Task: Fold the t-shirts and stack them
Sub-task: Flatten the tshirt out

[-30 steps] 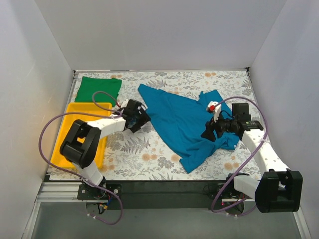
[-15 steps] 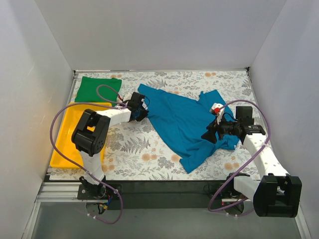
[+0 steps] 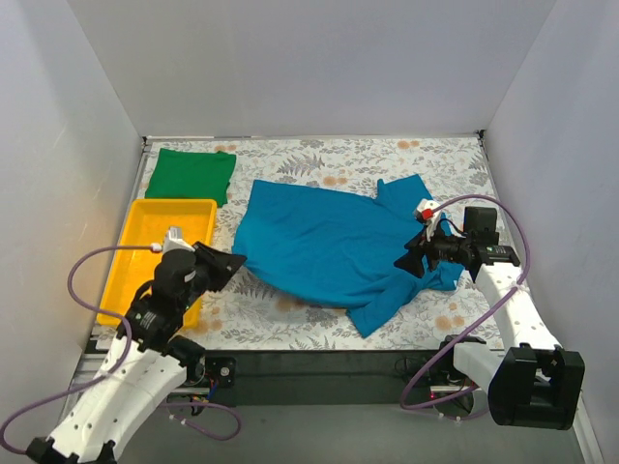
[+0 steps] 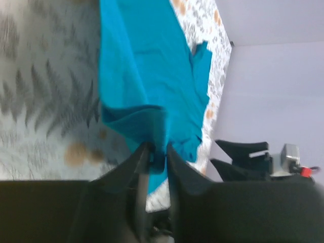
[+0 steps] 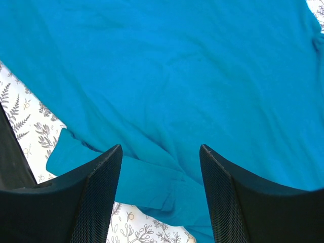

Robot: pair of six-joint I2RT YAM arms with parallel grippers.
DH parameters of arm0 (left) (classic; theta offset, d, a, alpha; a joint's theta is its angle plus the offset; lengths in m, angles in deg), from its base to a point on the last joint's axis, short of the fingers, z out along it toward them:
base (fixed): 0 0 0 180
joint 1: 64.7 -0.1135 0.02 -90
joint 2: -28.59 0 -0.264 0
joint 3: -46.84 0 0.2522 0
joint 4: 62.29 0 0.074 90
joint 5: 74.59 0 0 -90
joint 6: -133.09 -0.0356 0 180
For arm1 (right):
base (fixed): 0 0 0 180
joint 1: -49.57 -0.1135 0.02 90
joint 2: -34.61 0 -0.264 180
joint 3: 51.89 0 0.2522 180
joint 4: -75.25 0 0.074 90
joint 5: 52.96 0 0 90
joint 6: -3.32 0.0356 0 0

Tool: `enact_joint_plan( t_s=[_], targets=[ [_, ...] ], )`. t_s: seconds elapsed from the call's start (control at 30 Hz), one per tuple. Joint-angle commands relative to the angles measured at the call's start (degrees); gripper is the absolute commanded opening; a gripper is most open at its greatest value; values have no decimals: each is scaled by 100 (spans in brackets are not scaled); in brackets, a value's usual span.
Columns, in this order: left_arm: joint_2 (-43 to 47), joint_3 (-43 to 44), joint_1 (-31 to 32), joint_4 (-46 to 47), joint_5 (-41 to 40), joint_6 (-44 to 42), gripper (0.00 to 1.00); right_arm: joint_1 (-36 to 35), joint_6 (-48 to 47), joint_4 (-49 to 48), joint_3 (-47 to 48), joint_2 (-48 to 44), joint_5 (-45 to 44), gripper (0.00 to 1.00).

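Teal shirt (image 3: 324,249) spread mid-worktop, long axis running left to right, its near-right end rumpled. Left pincer (image 3: 235,259) is clenched on the shirt's left corner, so the cloth extends rightward from it. Right pincer (image 3: 407,261) is released, jaws apart just above the right end, gripping nothing. Green shirt (image 3: 191,174) lies folded at far left, beyond the yellow tray (image 3: 145,232). Floral worktop (image 3: 319,155), with white walls on three sides. The left arm is judged best placed to lead the fold.

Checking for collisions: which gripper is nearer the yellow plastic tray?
Left. The left gripper, shut on a corner of the teal-blue cloth t-shirt, sits just right of the yellow plastic tray. The right gripper hangs open over the shirt's opposite side.
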Motion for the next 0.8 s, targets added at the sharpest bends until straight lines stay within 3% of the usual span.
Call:
enact_joint_plan(
  t_s=[0.0, 0.03, 0.1, 0.27, 0.43, 0.6, 0.77],
  targets=[
    [615, -229, 13, -1500, 569, 440, 24, 48, -28, -105, 55, -11, -54, 69],
    [765, -46, 13, -1544, 813, 222, 49, 57, -28, -97, 55, -20, -124, 69],
    [1003, 227, 13, -1580, 947, -112, 91, 74, -11, -132, 90, -29, -377, 69],
    [575, 1036, 13, -1739, 315, -1080, 93, 74, 305, -422, 143, 146, -888, 69],
    [-426, 792, 22, -274, 560, -2099, 94, 74, 1051, -1254, 380, 462, -2090, 68],
    [-3070, 1543, -302, 1372, 1087, -3232, 95, 92, 1877, -1757, 915, 1383, -3715, 66],
    [-5538, 2819, -1373, 1856, 2124, -3454, 89, 363, 2221, -1934, 1556, 2404, -4071, 63]
  ],
)
